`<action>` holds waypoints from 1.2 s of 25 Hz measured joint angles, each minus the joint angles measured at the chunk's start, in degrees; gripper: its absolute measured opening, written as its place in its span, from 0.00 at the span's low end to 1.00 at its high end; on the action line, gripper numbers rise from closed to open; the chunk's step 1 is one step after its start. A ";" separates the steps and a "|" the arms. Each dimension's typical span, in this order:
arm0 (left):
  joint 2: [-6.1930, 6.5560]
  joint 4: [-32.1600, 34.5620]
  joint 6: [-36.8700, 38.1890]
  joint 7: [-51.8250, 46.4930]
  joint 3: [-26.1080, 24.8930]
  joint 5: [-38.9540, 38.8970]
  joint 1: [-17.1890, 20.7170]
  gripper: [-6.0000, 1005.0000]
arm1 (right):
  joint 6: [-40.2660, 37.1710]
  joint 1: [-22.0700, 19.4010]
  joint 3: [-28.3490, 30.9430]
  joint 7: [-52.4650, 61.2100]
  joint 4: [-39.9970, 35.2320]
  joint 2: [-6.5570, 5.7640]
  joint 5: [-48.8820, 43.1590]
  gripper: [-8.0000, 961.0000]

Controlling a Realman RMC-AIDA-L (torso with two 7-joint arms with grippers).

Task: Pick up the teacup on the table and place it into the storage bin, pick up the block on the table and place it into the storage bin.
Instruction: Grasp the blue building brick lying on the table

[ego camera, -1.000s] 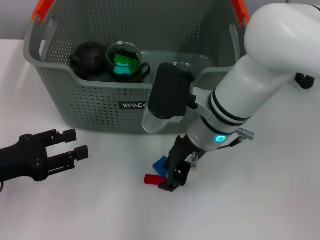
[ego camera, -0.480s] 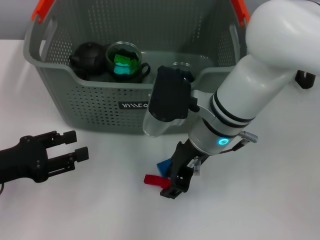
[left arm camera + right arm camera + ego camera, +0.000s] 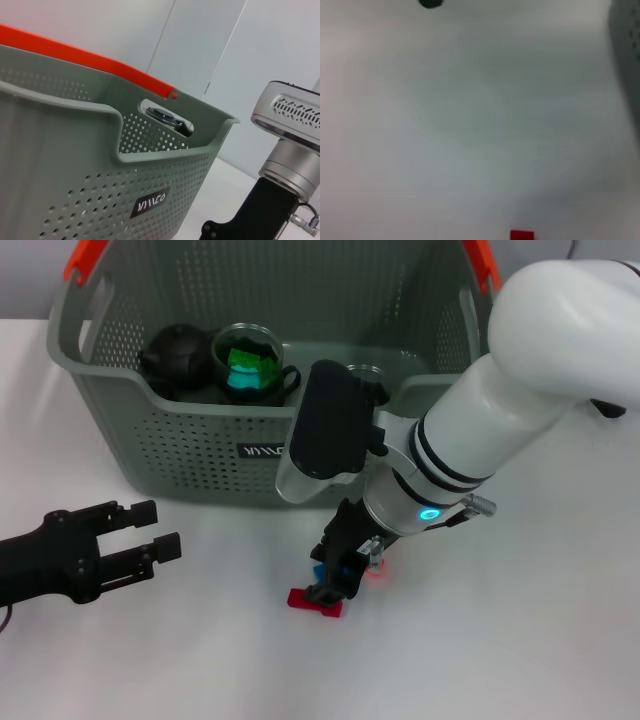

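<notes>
Right gripper (image 3: 330, 592), black fingers lowered over the flat red plastic block (image 3: 314, 602) on the white table (image 3: 520, 640), at six o'clock from the grey-green perforated storage bin (image 3: 200, 445); whether the fingers have clenched cannot be told. Left gripper (image 3: 150, 530) open, idle at eight o'clock. Risk: the thin block may slip from an off-centre pinch

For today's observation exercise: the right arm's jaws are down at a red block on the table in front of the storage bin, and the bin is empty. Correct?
Not quite. The storage bin is not empty: the head view shows a black teapot and a dark cup with something green inside. The right gripper is indeed at the red block.
</notes>
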 joint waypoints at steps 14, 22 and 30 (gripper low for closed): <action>0.10 -0.01 -0.75 0.00 -0.01 0.00 -0.18 0.66 | -2.10 -0.33 -0.23 0.85 0.23 -0.33 1.15 0.55; 0.07 -0.01 -0.84 0.00 -0.01 0.00 -0.34 0.66 | -10.32 -0.16 0.12 2.61 -0.26 -0.65 0.68 0.55; -0.02 -0.07 -0.84 0.00 0.08 0.00 -0.17 0.66 | -11.32 -1.26 1.97 3.10 -3.45 -1.12 -1.55 0.55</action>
